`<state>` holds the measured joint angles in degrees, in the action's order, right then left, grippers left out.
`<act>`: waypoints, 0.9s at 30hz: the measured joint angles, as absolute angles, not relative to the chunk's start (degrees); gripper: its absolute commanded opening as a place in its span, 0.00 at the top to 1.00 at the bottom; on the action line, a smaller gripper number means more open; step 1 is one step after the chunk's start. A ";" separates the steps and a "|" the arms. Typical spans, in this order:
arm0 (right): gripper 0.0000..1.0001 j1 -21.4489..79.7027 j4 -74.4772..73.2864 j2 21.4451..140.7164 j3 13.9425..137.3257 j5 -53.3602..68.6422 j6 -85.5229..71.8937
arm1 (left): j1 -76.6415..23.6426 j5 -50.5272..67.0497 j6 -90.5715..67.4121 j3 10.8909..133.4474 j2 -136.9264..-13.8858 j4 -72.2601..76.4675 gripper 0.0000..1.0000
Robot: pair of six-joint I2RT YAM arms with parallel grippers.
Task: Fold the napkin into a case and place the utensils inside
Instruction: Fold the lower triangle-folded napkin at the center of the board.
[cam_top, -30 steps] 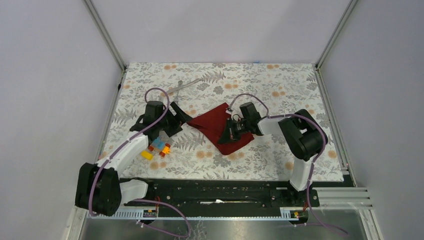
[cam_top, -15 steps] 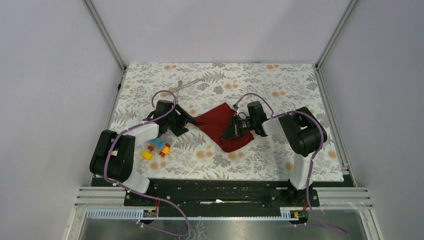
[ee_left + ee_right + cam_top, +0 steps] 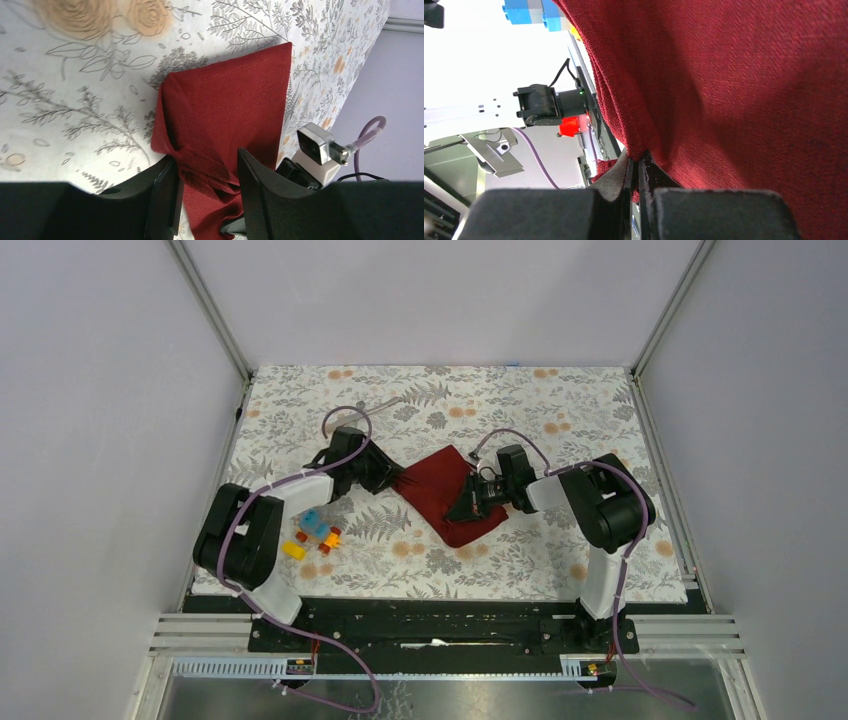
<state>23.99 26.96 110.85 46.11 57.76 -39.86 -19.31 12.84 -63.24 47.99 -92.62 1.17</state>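
The dark red napkin lies folded in loose layers as a diamond on the flowered tablecloth. My left gripper is partly closed on its left corner. In the left wrist view its fingers have closed on a rumpled fold of the napkin. My right gripper is shut on the napkin's front-left edge. In the right wrist view the jaws pinch a fold of the cloth and lift it. A silver utensil lies at the back, partly hidden by the left arm.
Small colourful toy blocks sit on the cloth left of the napkin, beside the left arm; blue ones show in the right wrist view. Metal frame posts and grey walls close in the table on the left, right and back.
My left arm has swung right, away from the blocks, and its gripper has partly closed on the napkin's left corner. The right gripper has shifted slightly right, still holding the cloth.
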 measured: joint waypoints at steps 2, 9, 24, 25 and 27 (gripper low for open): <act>1.00 23.86 25.06 110.80 46.11 57.25 -38.68 | -19.94 12.56 -63.13 49.25 -93.76 1.21 0.53; 0.80 23.81 17.52 109.82 46.52 54.39 -34.11 | -22.22 12.19 -62.63 53.74 -98.63 1.23 0.53; 0.20 24.69 11.81 103.70 48.01 49.06 -28.01 | -23.00 12.43 -61.08 57.04 -102.39 0.99 0.53; 0.20 25.02 11.44 103.28 48.27 48.40 -27.59 | -23.00 12.45 -61.04 57.06 -102.39 0.99 0.53; 0.20 25.93 10.07 102.85 49.21 46.81 -26.57 | -23.00 12.45 -60.97 57.10 -102.48 0.99 0.53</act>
<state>25.93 10.07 102.85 49.21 46.81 -26.57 -23.00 12.45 -60.97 57.10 -102.48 0.99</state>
